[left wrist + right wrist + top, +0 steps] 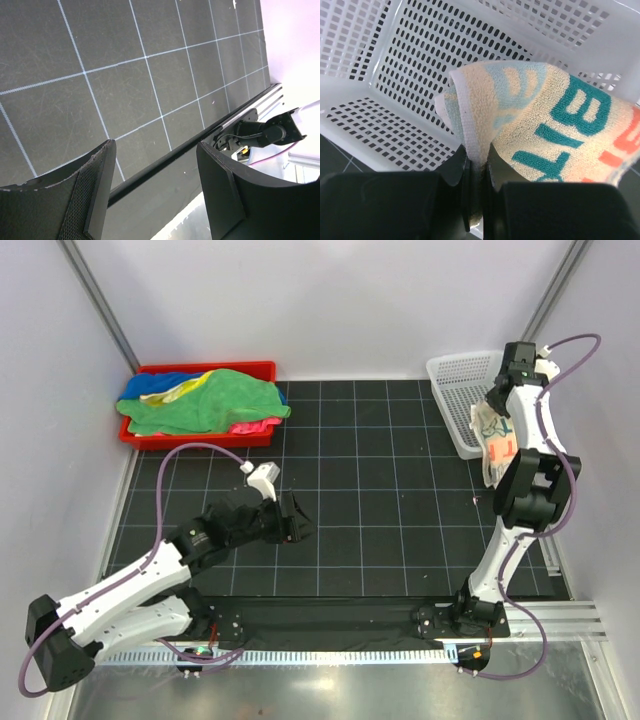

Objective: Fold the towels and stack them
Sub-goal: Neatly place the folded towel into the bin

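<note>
Right claw [476, 161]: fingers clamped together on the white-hemmed edge of the lettered towel, raised over the white mesh basket.
Lettered towel [545, 125]: cream with teal and orange letters. It hangs from the right claw, bunched at the grip, and droops over the basket's right part.
White mesh basket [455, 375]: stands on the black gridded tabletop [380, 490].
Left claw [155, 160]: fingers apart with nothing between them, raised well above the tabletop, well apart from the basket, to its left and nearer the arm bases.
Other towels [210, 405]: an unfolded heap, green on top, with blue, yellow and pink showing beneath.
Red tray [262, 368]: holds that heap, well to the left of the basket.
</note>
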